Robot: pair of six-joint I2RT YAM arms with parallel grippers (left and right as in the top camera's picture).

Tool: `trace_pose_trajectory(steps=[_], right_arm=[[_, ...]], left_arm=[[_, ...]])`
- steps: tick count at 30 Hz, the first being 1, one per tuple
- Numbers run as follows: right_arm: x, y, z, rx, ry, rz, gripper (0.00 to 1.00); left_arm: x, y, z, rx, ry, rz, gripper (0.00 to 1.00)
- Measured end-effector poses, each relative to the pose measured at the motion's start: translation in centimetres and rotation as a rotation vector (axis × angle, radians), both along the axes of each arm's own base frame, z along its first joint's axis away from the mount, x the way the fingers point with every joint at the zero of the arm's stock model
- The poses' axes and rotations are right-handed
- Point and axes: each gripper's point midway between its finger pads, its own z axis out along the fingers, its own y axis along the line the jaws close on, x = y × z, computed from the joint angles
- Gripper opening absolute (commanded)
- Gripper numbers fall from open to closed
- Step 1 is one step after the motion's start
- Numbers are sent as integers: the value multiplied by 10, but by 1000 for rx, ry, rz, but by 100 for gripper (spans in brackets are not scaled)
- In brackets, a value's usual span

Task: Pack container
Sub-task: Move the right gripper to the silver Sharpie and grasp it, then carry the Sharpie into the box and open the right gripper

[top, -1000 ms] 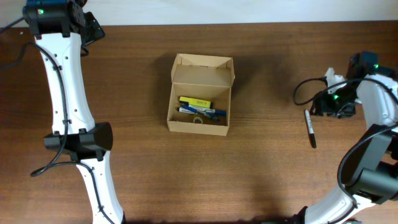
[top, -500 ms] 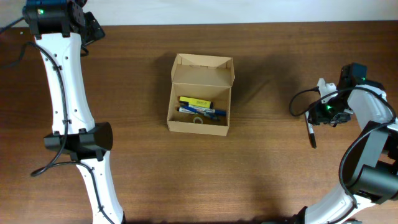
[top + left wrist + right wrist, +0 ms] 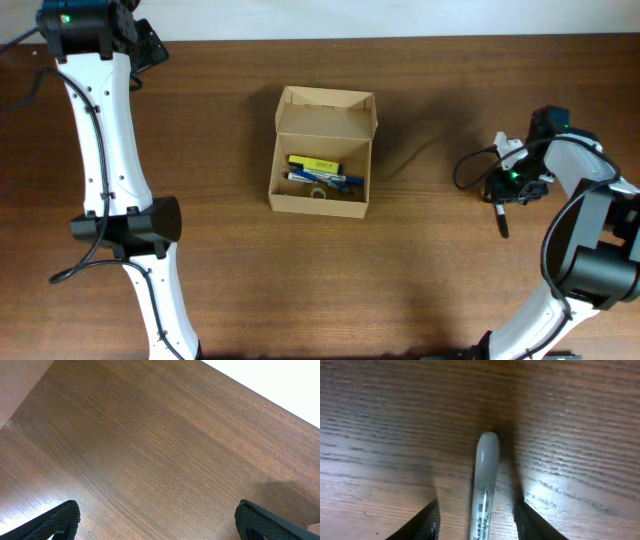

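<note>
Box [image 3: 321, 150] sits open mid table [image 3: 220, 290], well left of the right tool [image 3: 479, 522]. That tool's fingers are apart, straddling a marker [image 3: 485, 475]. Left tool [image 3: 157, 522] is spread wide, far left.

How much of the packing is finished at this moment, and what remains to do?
Done: a yellow marker and a blue pen lie inside the container.
In hand: the right gripper is low over the black marker on the table, with its jaws open on either side of it and not yet closed.
Left: grip it, carry it to the container, drop it in, and probably fold the lid flap shut.
The left gripper hangs open, far from the container.
</note>
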Motion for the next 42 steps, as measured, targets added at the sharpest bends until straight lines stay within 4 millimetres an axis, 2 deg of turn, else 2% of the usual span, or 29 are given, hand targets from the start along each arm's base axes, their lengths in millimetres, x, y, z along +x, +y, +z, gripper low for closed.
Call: trace_pose_trajectory(steps=[2, 3, 4, 6, 14, 18, 19, 21, 23, 25, 26, 27, 30, 32, 34, 36, 38, 42], right_arm=[[2, 2, -1, -6, -4, 6, 38], [2, 1, -1, -12, -2, 6, 33], [2, 0, -1, -21, 0, 7, 25], [3, -3, -2, -35, 1, -1, 4], [2, -4, -1, -36, 17, -35, 3], [-4, 17, 6, 71, 89, -41, 4], [-1, 23, 12, 100, 96, -39, 4], [11, 35, 37, 156, 96, -39, 4], [35, 45, 73, 191, 37, -25, 4], [64, 62, 127, 214, -70, 9, 4], [73, 68, 144, 219, -111, 24, 4], [82, 81, 172, 223, -166, 55, 4], [98, 129, 237, 229, -320, 179, 4], [101, 175, 273, 233, -422, 308, 4], [93, 232, 298, 233, -502, 485, 4], [79, 281, 306, 229, -537, 643, 4], [56, 331, 303, 206, -545, 848, 4], [15, 397, 286, 133, -536, 1187, 4]], left_arm=[[0, 0, 0, 0, 0, 0, 100], [0, 0, 0, 0, 0, 0, 100], [0, 0, 0, 0, 0, 0, 100], [0, 0, 0, 0, 0, 0, 100], [0, 0, 0, 0, 0, 0, 100], [0, 0, 0, 0, 0, 0, 100], [0, 0, 0, 0, 0, 0, 100], [0, 0, 0, 0, 0, 0, 100], [0, 0, 0, 0, 0, 0, 100], [0, 0, 0, 0, 0, 0, 100], [0, 0, 0, 0, 0, 0, 100], [0, 0, 0, 0, 0, 0, 100], [0, 0, 0, -1, 0, 0, 100], [0, 0, 0, 0, 0, 0, 100], [0, 0, 0, 0, 0, 0, 100], [0, 0, 0, 0, 0, 0, 100], [0, 0, 0, 0, 0, 0, 100], [0, 0, 0, 0, 0, 0, 100]])
